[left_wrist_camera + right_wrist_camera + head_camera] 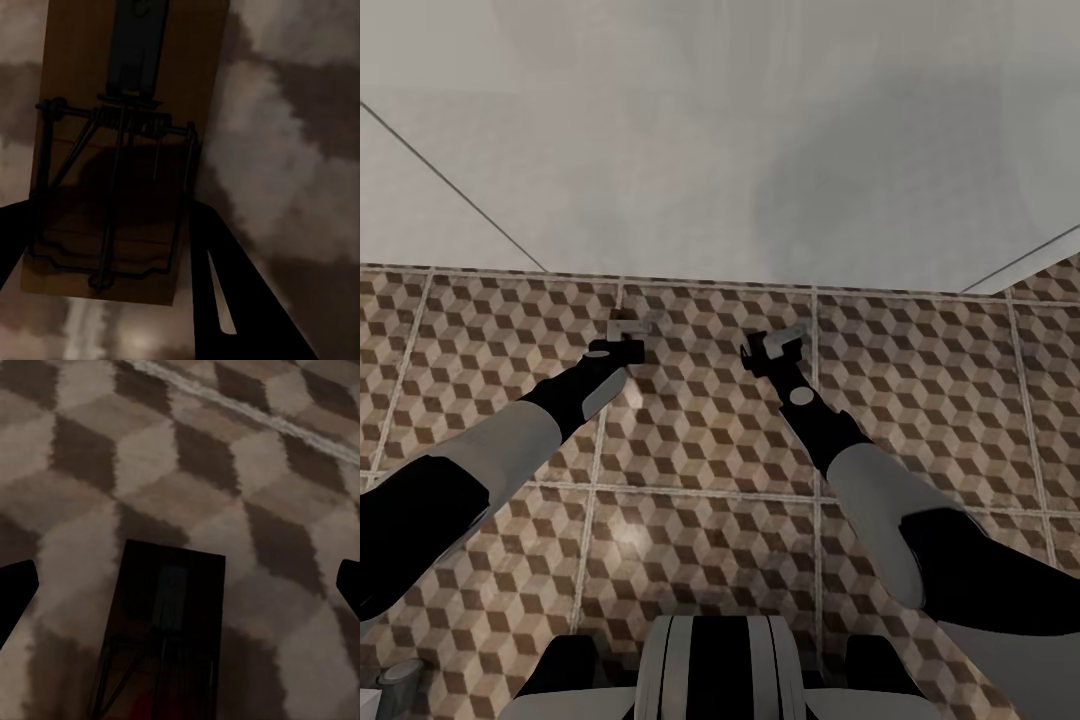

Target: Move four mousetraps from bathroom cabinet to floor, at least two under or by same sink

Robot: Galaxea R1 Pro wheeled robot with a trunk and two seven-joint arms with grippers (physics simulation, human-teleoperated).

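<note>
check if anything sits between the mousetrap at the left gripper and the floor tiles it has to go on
Nothing visible does. The mousetrap sits between the left gripper's fingers, and behind it there is just blurred patterned bathroom floor.

Mousetrap [161, 637] cut off by frame edge; floor [300, 135] blurred.

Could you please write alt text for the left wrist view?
A brown mousetrap with dark wire parts sits between the left end effector's black fingers. Behind it lies a blurred brown and cream tiled floor.
</note>
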